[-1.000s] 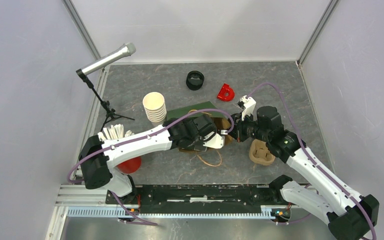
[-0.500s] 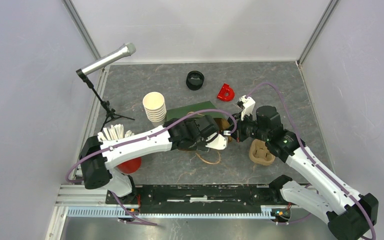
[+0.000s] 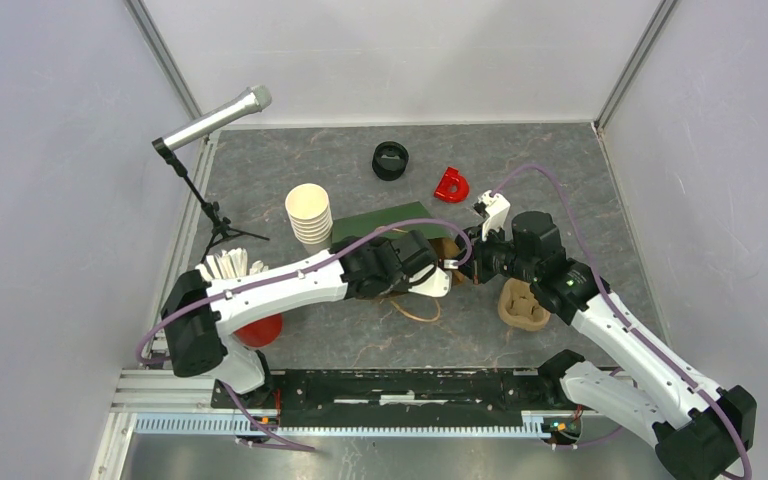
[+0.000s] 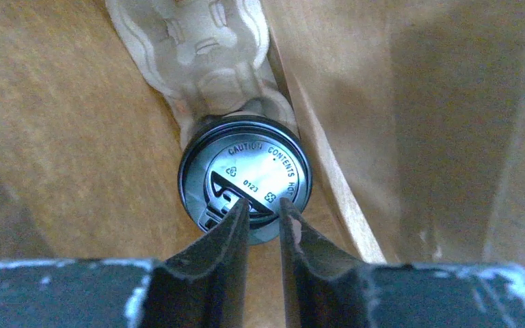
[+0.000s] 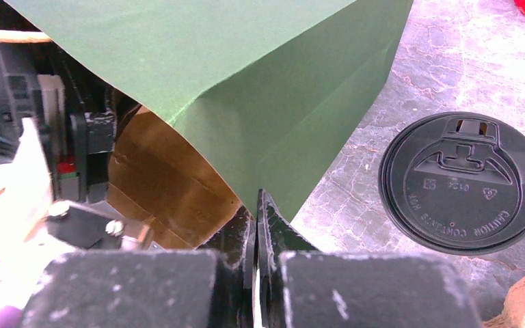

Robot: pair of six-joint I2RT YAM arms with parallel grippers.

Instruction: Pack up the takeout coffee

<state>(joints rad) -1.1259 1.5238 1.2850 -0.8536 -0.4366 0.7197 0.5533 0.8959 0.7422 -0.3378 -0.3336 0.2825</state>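
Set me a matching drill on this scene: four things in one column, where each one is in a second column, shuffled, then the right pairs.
Things
1. lidded cup
2. loose black lid
3. green bag
4. stack of lidless cups

Places
A. pinched at its edge by the right gripper
B. flat on the table, outside the bag
C. inside the bag
D. upright near the microphone stand

Pairs: 1-C, 2-B, 3-A, 4-D

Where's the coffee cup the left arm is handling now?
In the middle of the left wrist view, the lidded cup sits inside the paper bag, at the end of a pulp carrier, with the left gripper over its near rim.
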